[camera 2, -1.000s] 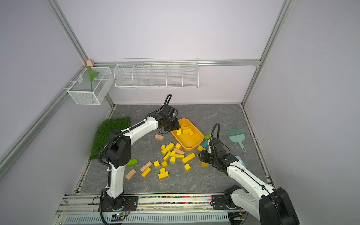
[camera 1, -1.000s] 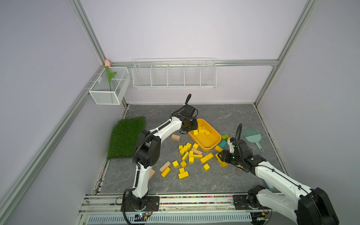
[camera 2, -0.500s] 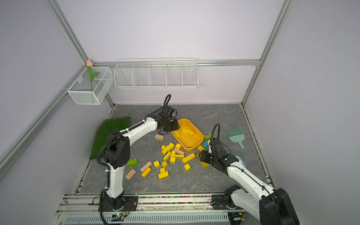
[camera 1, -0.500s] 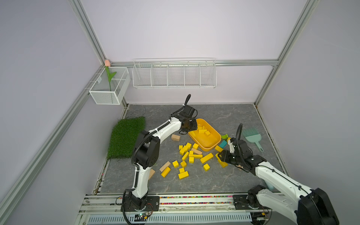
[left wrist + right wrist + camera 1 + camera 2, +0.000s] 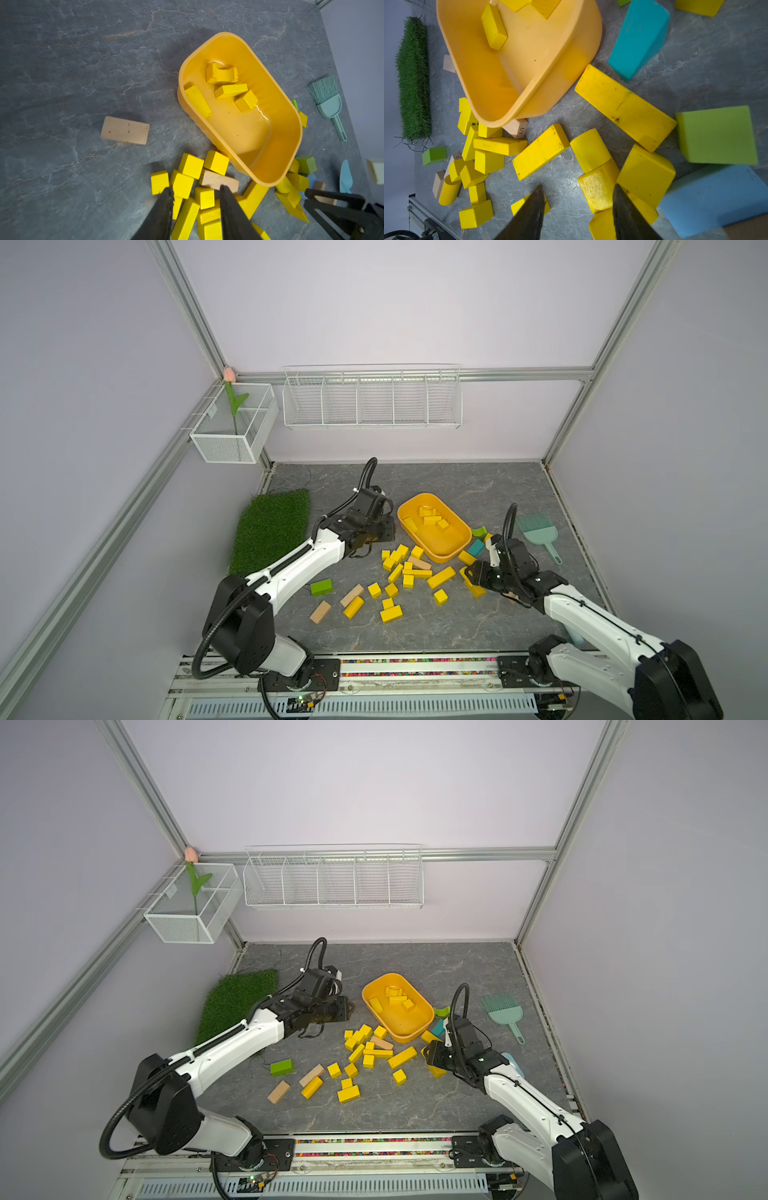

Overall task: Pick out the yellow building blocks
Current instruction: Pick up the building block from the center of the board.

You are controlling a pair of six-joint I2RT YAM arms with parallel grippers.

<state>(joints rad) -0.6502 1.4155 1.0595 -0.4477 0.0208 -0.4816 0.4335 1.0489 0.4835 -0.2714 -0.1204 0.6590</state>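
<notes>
Grey marbled tabletop (image 5: 457, 626) carried most yellow building blocks (image 5: 441, 577) loose at six o'clock of the orange tub (image 5: 446, 559), with four inside it. The left gripper (image 5: 196, 187) and right gripper (image 5: 578, 185) hovered part-open and empty, seemingly lining up picks.

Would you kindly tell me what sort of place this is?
Probably a lab robot test cell: plain walls in a silver aluminium frame, two white-and-black robot arms on a front rail, and props like the white wire rack and green artificial grass mat.
</notes>
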